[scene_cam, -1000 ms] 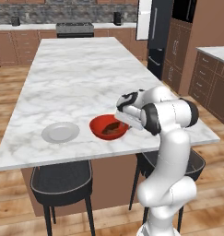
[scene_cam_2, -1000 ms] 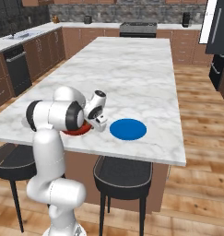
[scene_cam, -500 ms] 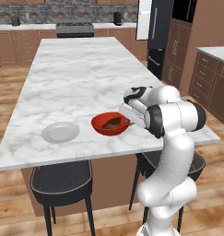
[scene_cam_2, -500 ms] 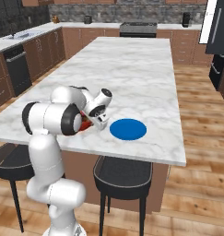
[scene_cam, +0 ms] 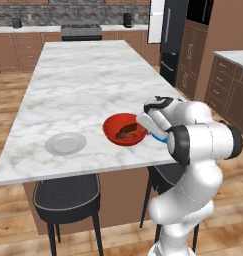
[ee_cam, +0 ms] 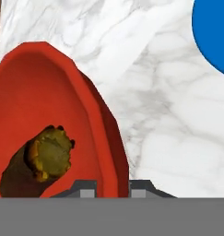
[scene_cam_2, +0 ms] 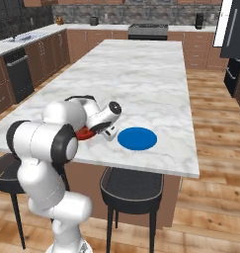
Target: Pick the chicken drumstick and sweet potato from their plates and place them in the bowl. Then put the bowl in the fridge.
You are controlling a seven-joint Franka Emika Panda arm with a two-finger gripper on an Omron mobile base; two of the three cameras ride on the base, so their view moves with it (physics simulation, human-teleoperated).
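Jaws pinch the red bowl's (ee_cam: pixel 97 133) rim at frame bottom, food (ee_cam: pixel 44 159) lying inside; blue plate (ee_cam: pixel 215 32) upper right, apart on the marble surface (ee_cam: pixel 168 115).

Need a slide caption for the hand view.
Claw shut on the red bowl's rim, food inside, blue plate beyond on marble counter.

marble island (scene_cam: pixel 83 85), wood floor (scene_cam_2: pixel 215 148), brown cabinets (scene_cam: pixel 18 47), dark stools (scene_cam: pixel 68 197)

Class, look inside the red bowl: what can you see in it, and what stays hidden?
Inside the red bowl lies brown food, one knobbly piece clear in the hand view. Its lower end is cut off there, so whether both foods are in cannot be told.
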